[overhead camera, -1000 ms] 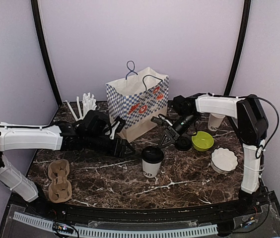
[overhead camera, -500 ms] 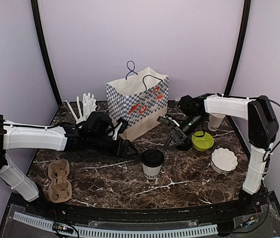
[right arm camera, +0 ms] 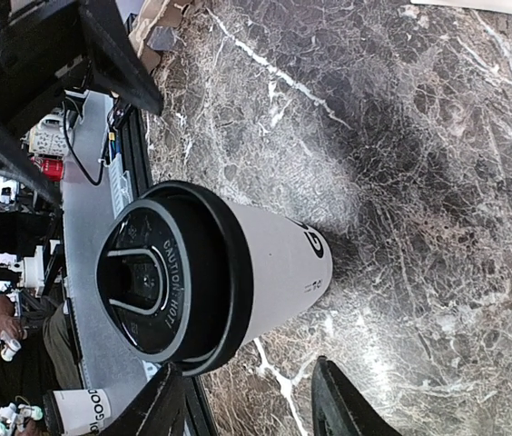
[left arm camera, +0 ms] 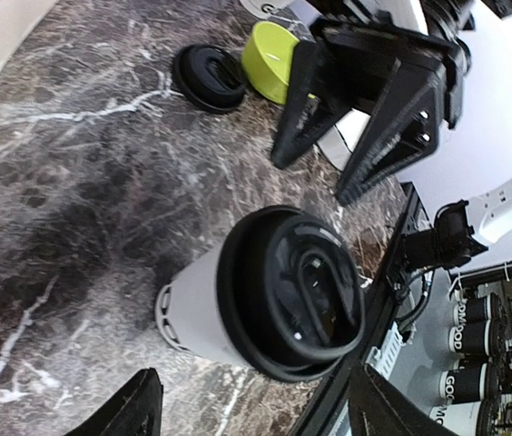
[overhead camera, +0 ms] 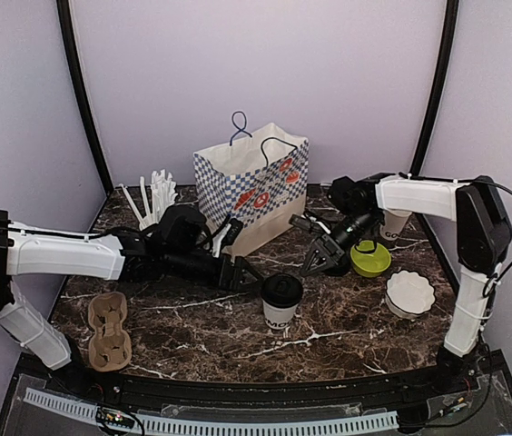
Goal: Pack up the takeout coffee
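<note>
The lidded coffee cup [overhead camera: 280,302] stands upright near the middle of the marble table [overhead camera: 192,327], its long axis vertical, black lid up and the lettering at its base facing the near edge. The left gripper [overhead camera: 247,272] lies low just to its left, fingers spread apart and clear of the cup. The right gripper [overhead camera: 319,262], also spread wide and holding nothing, hangs just beyond it slightly to the right. A loose black lid [left arm camera: 206,77] lies flat beside the lime-green bowl [overhead camera: 370,259]. A second white cup [overhead camera: 392,224] stands far right, behind the right arm. The checked paper bag [overhead camera: 251,186] stands at the far centre.
</note>
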Controlling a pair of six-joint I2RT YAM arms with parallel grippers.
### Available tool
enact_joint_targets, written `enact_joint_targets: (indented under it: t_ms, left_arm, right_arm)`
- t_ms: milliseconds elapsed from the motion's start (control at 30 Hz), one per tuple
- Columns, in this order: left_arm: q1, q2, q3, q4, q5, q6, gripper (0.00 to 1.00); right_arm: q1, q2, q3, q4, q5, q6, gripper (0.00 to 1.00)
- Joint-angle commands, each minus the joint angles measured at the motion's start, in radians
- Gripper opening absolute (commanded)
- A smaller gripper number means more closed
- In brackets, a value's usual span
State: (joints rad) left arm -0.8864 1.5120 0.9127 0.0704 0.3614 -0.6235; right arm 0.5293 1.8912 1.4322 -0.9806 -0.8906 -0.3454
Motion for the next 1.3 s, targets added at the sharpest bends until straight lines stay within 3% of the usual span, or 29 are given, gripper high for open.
enact_joint_targets:
  t_ms: [0, 633, 933, 1067, 1267]
  left_arm:
    - [-0.034, 0.03, 0.028, 0.011, 0.035, 0.034, 0.73]
    - [-0.051, 0.156, 0.073, -0.064, -0.001, 0.074, 0.69]
    - [-0.052, 0.218, 0.072, -0.231, -0.111, 0.104, 0.64]
    - [-0.055, 0.185, 0.059, -0.201, -0.099, 0.114, 0.63]
    - [-0.059, 0.134, 0.093, -0.116, -0.052, 0.112, 0.65]
  right_arm:
    - [0.005, 0.021, 0.006, -0.008, -0.038, -0.017, 0.49]
    - [0.053, 0.129, 0.018, -0.017, -0.036, -0.01, 0.48]
    - [0.054, 0.189, -0.063, 0.086, 0.183, 0.126, 0.39]
    - [0.047, 0.158, -0.003, 0.025, 0.096, 0.053, 0.39]
    - [0.02, 0.057, 0.086, -0.086, -0.086, -0.068, 0.5]
